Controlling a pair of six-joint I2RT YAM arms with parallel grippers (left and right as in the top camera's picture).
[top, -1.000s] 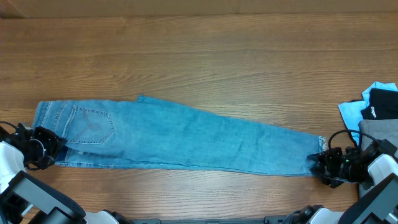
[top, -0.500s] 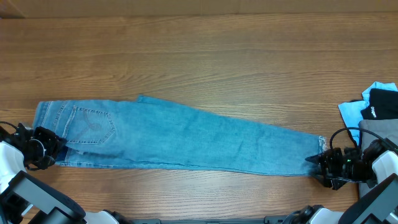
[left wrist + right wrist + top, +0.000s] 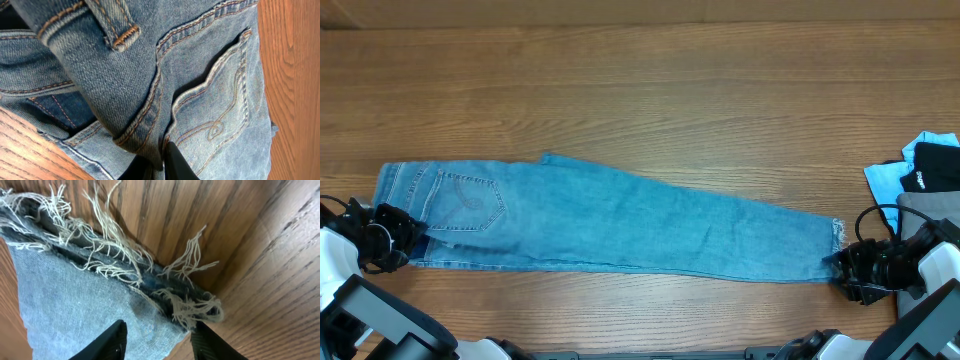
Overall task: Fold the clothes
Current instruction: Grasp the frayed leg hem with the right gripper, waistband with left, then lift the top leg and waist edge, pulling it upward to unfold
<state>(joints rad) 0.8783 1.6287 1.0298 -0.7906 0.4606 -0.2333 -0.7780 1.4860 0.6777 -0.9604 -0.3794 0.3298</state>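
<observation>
The light-blue jeans (image 3: 620, 220) lie flat along the table, folded lengthwise, with the waist at the left and the frayed hems (image 3: 836, 236) at the right. My left gripper (image 3: 398, 240) is shut on a fold of denim at the waist, next to the stitched back pocket (image 3: 220, 110); its jaws (image 3: 165, 152) pinch the fabric. My right gripper (image 3: 842, 266) is at the hem's near corner. In the right wrist view its fingers (image 3: 160, 337) are open and straddle the frayed hem (image 3: 125, 265), which rests on the wood.
A pale-blue garment (image 3: 888, 178), a black garment (image 3: 935, 165) and a grey garment (image 3: 920, 210) are piled at the right edge, just behind my right arm. The wooden table (image 3: 640, 90) stretches behind the jeans.
My right gripper has slid slightly to the right along the hem's corner. The left gripper and the waist have not moved.
</observation>
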